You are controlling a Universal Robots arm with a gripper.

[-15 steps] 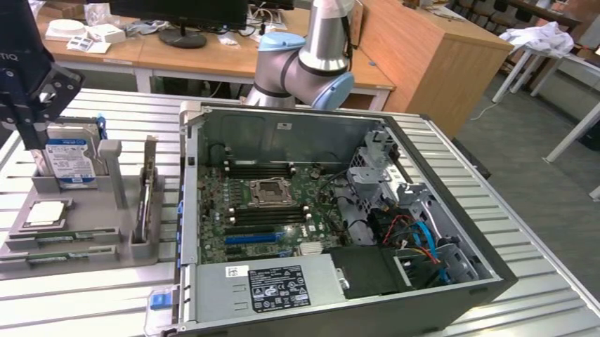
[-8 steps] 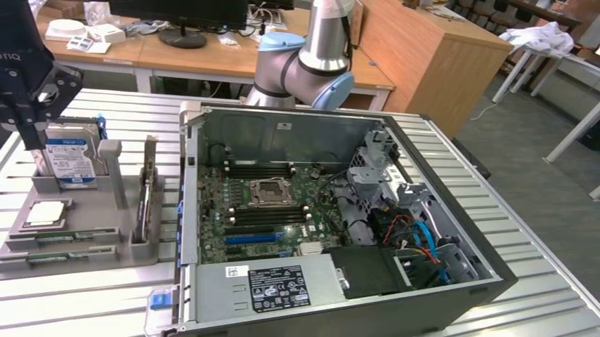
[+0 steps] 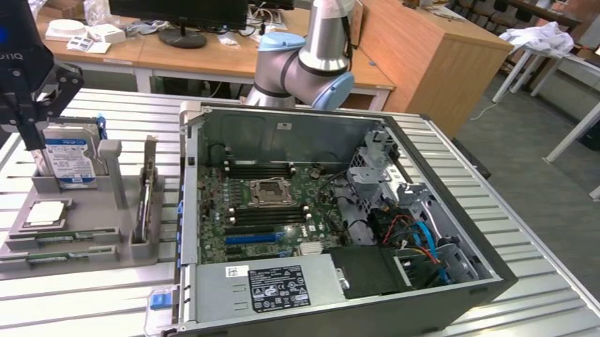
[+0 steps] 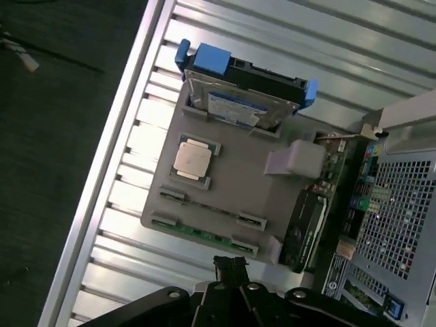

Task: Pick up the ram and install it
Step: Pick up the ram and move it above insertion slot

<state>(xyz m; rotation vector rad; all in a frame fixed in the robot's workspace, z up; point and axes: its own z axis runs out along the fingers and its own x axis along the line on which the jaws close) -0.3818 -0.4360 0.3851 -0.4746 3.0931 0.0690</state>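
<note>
The arm (image 3: 314, 49) rises behind the open computer case (image 3: 440, 210), and its silver tube goes up out of the exterior view. The gripper (image 3: 32, 135) hangs at the exterior view's left, above the gray parts tray (image 3: 84, 247), with its fingers pointing down toward the tray. In the exterior view it stands in front of the hard drive (image 3: 67, 156), which sits upright in the tray. In the wrist view the gripper (image 4: 230, 264) has its black fingertips pressed together. The jaws are fully closed and they hold nothing.

The ram (image 3: 45, 258) is in the tray, in the slot along the tray's edge that is nearest to the exterior camera. It stands on its long edge between two gray clips, and the gripper does not touch it. Its long axis runs along this edge, from the exterior view's left to its right, almost level. In the wrist view the ram (image 4: 197, 233) shows as a thin green line. A second stick (image 4: 208, 204) lies parallel just beside it, and the processor (image 4: 191, 159) rests flat nearby.
</note>
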